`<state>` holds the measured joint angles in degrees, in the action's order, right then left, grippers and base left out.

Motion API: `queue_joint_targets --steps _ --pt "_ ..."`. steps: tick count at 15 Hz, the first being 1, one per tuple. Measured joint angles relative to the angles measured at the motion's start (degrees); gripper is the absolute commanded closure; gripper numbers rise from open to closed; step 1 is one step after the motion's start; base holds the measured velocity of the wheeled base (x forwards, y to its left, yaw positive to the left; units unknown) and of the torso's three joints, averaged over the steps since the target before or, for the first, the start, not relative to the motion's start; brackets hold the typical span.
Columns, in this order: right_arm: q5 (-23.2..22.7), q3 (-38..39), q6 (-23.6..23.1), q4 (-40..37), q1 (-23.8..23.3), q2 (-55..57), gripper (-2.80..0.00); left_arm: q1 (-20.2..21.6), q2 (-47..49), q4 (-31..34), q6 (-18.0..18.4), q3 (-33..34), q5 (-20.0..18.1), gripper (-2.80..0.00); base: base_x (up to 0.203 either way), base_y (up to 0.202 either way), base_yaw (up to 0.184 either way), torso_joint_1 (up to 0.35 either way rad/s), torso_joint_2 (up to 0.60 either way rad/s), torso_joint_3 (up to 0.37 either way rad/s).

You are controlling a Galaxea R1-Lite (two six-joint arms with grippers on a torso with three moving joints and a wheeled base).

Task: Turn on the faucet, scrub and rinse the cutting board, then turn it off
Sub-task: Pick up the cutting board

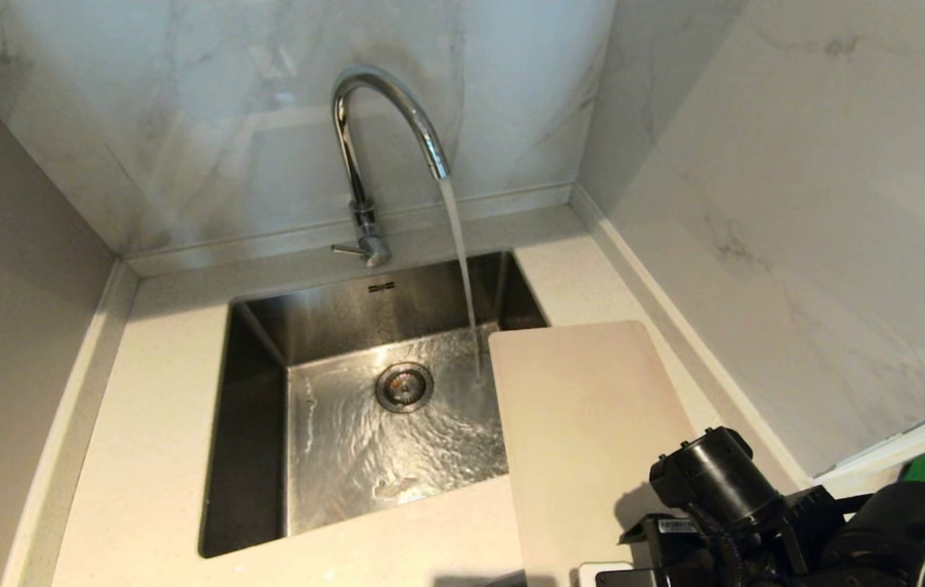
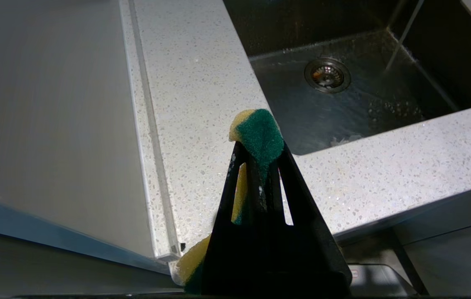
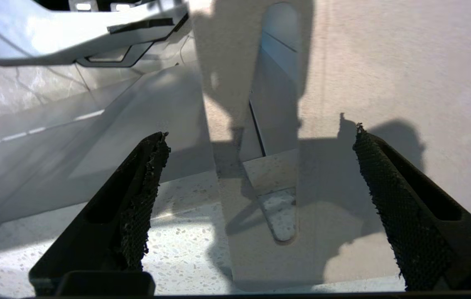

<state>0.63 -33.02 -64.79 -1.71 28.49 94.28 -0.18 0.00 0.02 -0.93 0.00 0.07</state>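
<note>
Black mesh-padded fingers (image 3: 136, 207) of the right gripper (image 3: 260, 137) stand spread wide over the handle-cutout end of the flat off-white plastic cutting board (image 1: 585, 424), gripping nothing, while the left gripper (image 2: 258, 145) pinches a yellow-and-green sponge (image 2: 260, 133) tight above the speckled white counter (image 2: 194, 83). Beyond, the board lies on the counter at the steel sink's (image 1: 250, 424) right rim, where the chrome gooseneck faucet (image 1: 381, 106) pours water.

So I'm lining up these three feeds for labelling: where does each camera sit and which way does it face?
Head: high, facing down at the sink, running faucet and cutting board; right arm at lower right.
Left wrist: behind the left gripper, shut on a sponge, facing counter and sink.
Right wrist: behind the open right gripper, over the board's handle cutout.
Shared: head and left wrist both show the drain.
</note>
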Motion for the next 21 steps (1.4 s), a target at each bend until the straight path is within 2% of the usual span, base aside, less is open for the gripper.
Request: queue_joint_targets --steps 5,17,21 --pt "0.1 0.5 -6.0 0.2 -1.0 0.8 -2.8 0.0 0.0 0.0 0.0 0.0 0.0 0.0 0.0 0.0 0.0 0.0 0.0 0.0" --pt "0.3 5.5 -6.6 0.8 -1.2 0.8 -2.8 0.0 0.0 0.0 0.0 0.0 0.0 0.0 0.0 0.0 0.0 0.0 0.0 0.0" --pt "1.0 7.4 -8.1 0.8 -0.8 -0.6 -2.8 0.0 0.0 0.0 0.0 0.0 0.0 0.0 0.0 0.0 0.0 0.0 0.0 0.0"
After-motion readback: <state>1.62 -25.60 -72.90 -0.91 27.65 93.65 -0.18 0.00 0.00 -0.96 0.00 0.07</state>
